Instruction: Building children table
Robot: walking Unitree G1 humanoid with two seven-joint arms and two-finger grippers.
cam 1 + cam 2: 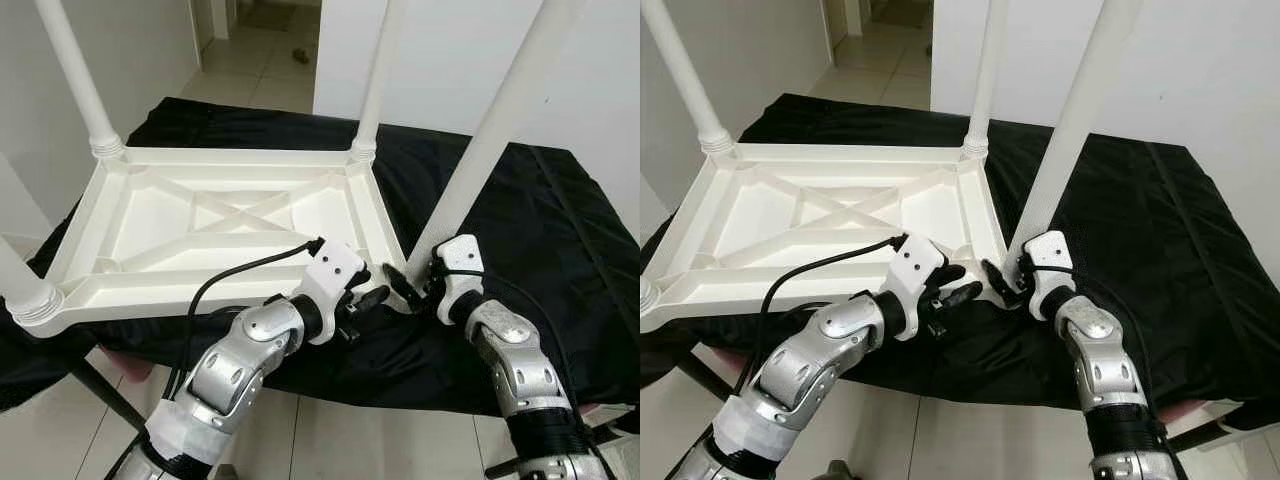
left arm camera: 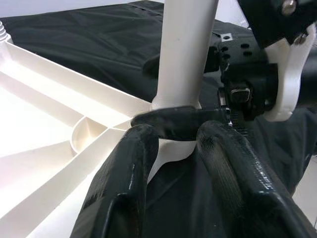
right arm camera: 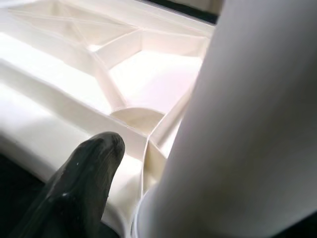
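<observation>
Risk lies at the near-right leg (image 1: pixel 478 150) of the upturned tabletop (image 1: pixel 200 225) on black cloth (image 1: pixel 560 230): right gripper (image 1: pixel 408 290) open around its base (left gripper (image 1: pixel 372 296) spread, alongside) could lever it crooked in its socket.

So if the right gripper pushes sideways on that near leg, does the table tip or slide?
Probably slides rather than tips: the upturned white plastic table lies flat and wide on the black cloth. It looks light, with a thin ribbed underside. The near leg is long, so it may flex or lever at its socket.
</observation>
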